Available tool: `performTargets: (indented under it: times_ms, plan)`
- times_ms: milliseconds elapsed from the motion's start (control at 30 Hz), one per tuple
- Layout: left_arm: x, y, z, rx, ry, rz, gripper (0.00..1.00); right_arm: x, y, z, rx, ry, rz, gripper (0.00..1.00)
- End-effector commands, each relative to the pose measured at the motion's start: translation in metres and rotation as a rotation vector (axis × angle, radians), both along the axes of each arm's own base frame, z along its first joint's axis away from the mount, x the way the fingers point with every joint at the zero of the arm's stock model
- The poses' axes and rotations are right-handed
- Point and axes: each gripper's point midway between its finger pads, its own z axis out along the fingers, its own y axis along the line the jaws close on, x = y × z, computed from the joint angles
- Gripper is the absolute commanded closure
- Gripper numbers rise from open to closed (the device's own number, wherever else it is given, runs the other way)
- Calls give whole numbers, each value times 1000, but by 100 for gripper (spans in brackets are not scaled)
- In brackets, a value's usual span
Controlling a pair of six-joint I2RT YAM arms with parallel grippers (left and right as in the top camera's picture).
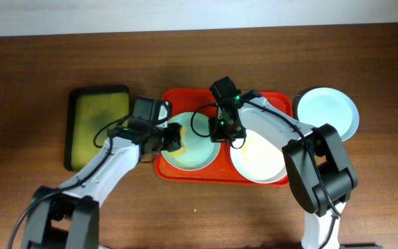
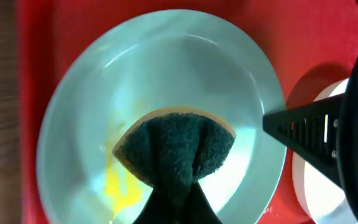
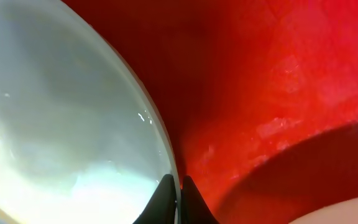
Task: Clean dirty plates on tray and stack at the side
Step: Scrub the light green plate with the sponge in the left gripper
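The pale mint green plate lies on the left half of the red tray. It has a yellow smear. My left gripper is shut on a dark green sponge that is held above the plate's inside. My right gripper is shut on the plate's right rim. The white plate, with a faint yellow mark, lies on the tray's right half. The pale blue plate sits on the table just right of the tray.
A black tray with a yellow-green inside lies left of the red tray. The two arms meet over the red tray's middle. In the left wrist view the right gripper's dark finger sits at the mint plate's rim, beside the white plate.
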Motion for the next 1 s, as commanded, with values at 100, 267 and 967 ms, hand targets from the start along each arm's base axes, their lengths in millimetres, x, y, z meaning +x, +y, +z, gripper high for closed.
performTargets:
  times_ms: [100,267,967]
  plan:
    - [14,-28,-40,4,-7,-23,100,-7,-7,-10,-30,32,-8,96]
    - [45,48,-52,421,-153,206,100,-5,-7,-9,-27,26,-8,96]
    - [1,37,-65,708,-132,88,100,-3,-5,-9,-22,17,-8,96]
